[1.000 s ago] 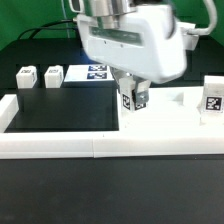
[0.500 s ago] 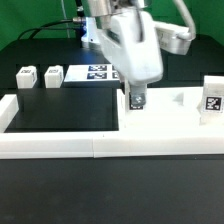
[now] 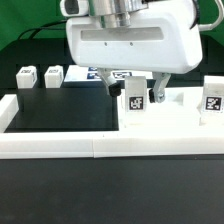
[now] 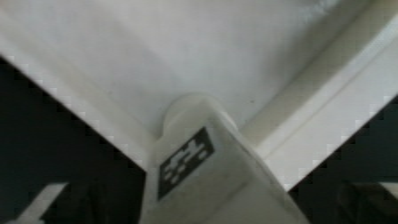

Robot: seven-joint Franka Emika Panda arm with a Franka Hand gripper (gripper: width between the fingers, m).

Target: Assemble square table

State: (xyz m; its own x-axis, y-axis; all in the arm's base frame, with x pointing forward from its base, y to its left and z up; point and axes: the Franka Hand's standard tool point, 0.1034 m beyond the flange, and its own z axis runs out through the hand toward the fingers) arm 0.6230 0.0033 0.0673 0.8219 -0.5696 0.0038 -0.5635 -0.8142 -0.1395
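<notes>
Turning noted at the wrist: a second back the gripper (image 3: 134, 93) sat skewed to the exterior camera, half a second back it showed nearly edge-on, and now its broad face squares up to that view again. The leg block (image 3: 133, 102) beneath it reads differently too: its tag was a thin sliver in the previous frame and now faces the camera full on. The block stands upright on the slab (image 3: 178, 118), close to the slab's edge on the exterior view's left, where white meets the black table surface (image 3: 60, 110). Jaws stand wide, one on either flank of the block with a gap showing on both sides. The wrist view agrees: leg block (image 4: 192, 165) at a corner of the slab (image 4: 160, 60), nothing pressing its sides. So it is not held at this instant. Judgement: a screw-in cycle, with the hand let go and wound back for another bite. How far the leg is seated cannot be told, as the joint is hidden under the block. Two more leg blocks (image 3: 38, 76) wait side by side at the exterior view's left, just beside the marker board (image 3: 93, 72). A fourth leg block (image 3: 213, 97) stands at the right edge; whether it is on the slab is unclear. The border rail (image 3: 60, 147) runs along the front. Early days: first leg of four.
</notes>
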